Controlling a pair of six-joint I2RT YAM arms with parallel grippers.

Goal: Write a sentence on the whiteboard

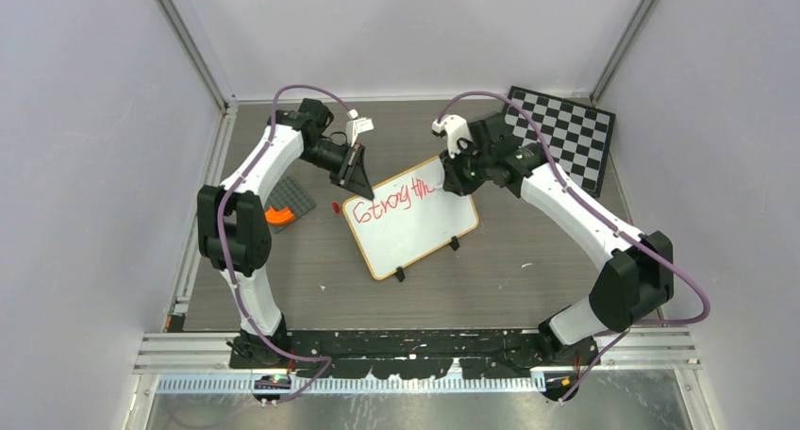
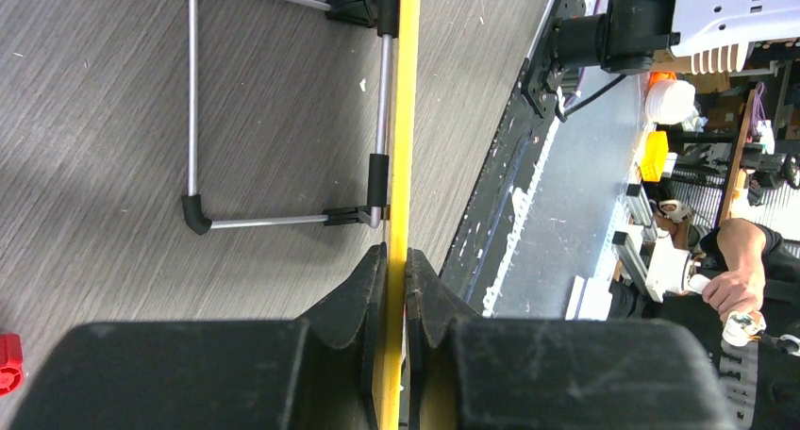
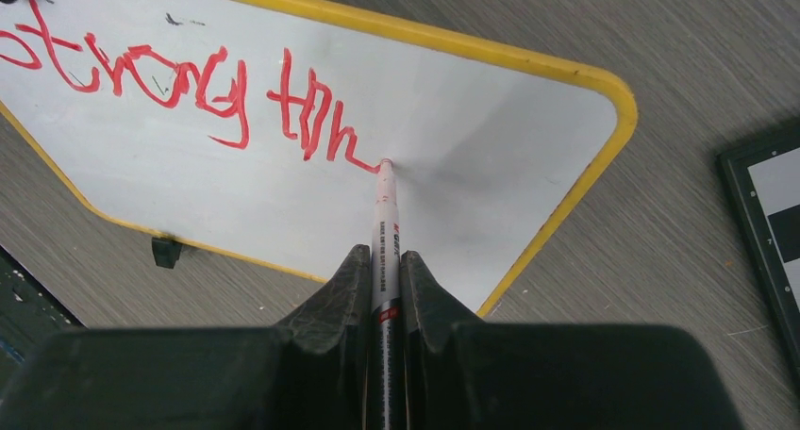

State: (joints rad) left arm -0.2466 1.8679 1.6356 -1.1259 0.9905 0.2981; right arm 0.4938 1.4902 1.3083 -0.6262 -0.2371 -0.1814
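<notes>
The whiteboard (image 1: 415, 232) stands tilted in the middle of the table, white with a yellow rim (image 3: 604, 81). Red writing (image 1: 391, 202) on it reads roughly "strong thr" (image 3: 179, 90). My left gripper (image 1: 354, 177) is shut on the board's upper left edge; in the left wrist view the rim (image 2: 401, 119) runs between its fingers (image 2: 363, 298). My right gripper (image 1: 459, 180) is shut on a red marker (image 3: 385, 232), whose tip touches the board at the end of the last red stroke. The board's wire stand (image 2: 193, 109) shows behind it.
A black-and-white checkered board (image 1: 561, 133) lies at the back right. An orange piece on a grey plate (image 1: 283, 210) lies left of the whiteboard, and a small red cap (image 1: 336, 206) lies on the table by its left corner. Grey walls enclose the table.
</notes>
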